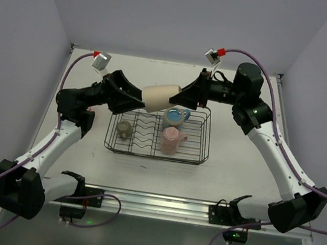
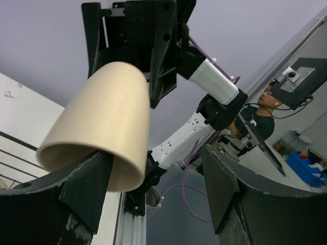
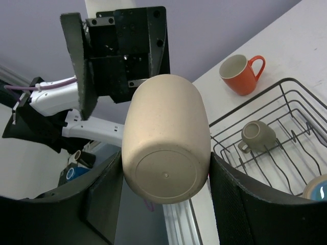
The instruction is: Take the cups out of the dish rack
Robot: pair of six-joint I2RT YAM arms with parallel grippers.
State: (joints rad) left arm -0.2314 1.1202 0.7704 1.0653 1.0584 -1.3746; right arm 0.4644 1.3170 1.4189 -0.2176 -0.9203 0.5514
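Observation:
The beige cup (image 1: 158,97) (image 2: 102,122) (image 3: 166,138) hangs on its side in mid-air over the back of the dish rack (image 1: 202,147) (image 3: 292,81). My right gripper (image 1: 180,97) (image 3: 166,171) is shut on its base end, one finger pressed to each side. At the rim end my left gripper (image 1: 136,99) (image 2: 153,168) is open: one finger lies at the rim, the other stands well apart. In the rack are a light blue cup (image 1: 176,117), a pink cup (image 1: 171,141) and a small olive-grey cup (image 1: 124,130) (image 3: 257,136). An orange cup (image 3: 240,74) stands on the table beside the rack.
Upright dividers (image 1: 145,133) run across the rack's middle between the olive-grey cup and the pink one. Both arms meet above the rack's back edge. Grey walls close the table on three sides, with a metal rail (image 1: 152,203) along the near edge.

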